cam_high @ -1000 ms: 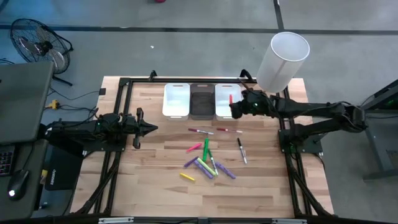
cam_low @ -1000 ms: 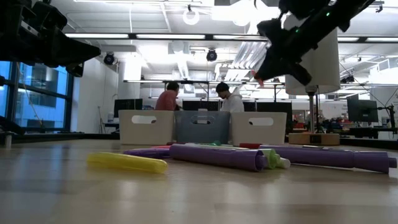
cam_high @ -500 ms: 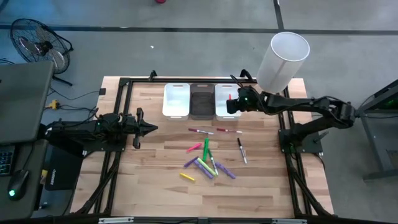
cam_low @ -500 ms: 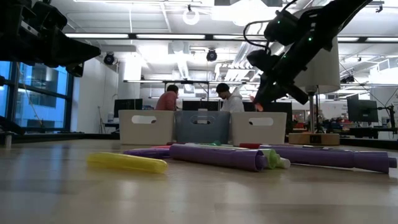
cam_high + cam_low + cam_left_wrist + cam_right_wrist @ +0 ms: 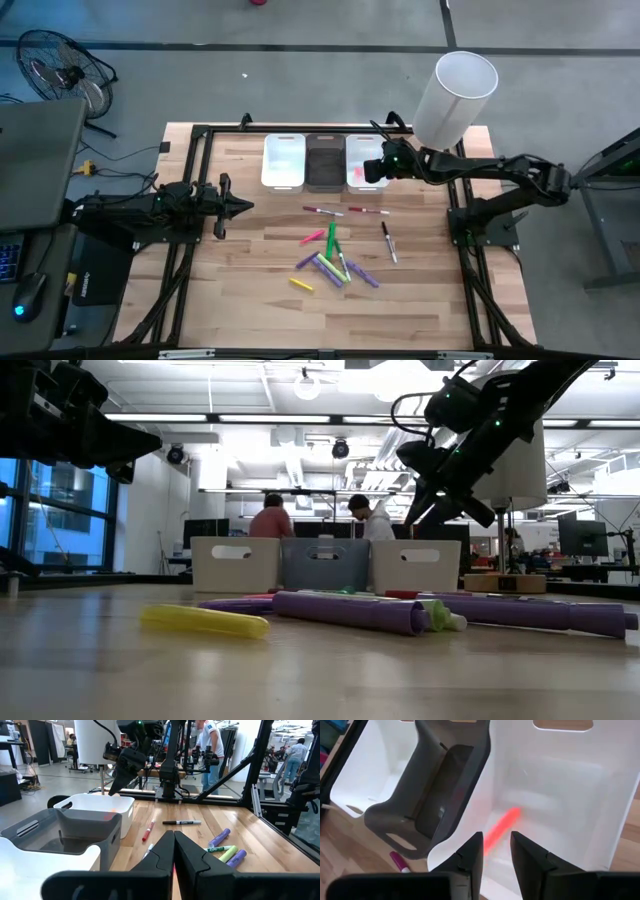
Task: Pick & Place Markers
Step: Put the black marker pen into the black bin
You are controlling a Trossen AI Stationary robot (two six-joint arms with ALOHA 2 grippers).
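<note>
My right gripper (image 5: 495,852) hangs open, slanting down over the right-hand white bin (image 5: 362,150). A red marker (image 5: 501,826), blurred, is below its fingers inside that bin and clear of them; it shows as a pink streak (image 5: 357,175) in the high view. Several more markers (image 5: 330,262) lie in a loose pile mid-table, with two red ones (image 5: 345,211) and a black one (image 5: 388,243) nearer the bins. My left gripper (image 5: 245,207) waits shut and level at the table's left side.
A dark grey bin (image 5: 324,160) and a second white bin (image 5: 283,160) stand in a row with the right bin at the table's far side. A tall white cylinder (image 5: 455,95) stands at the far right corner. People stand in the room beyond (image 5: 272,518).
My right gripper has sunk and gone a little toward the table's left edge, over the right white bin, then opened. The red marker it carried has left its fingers and dropped into that bin.
</note>
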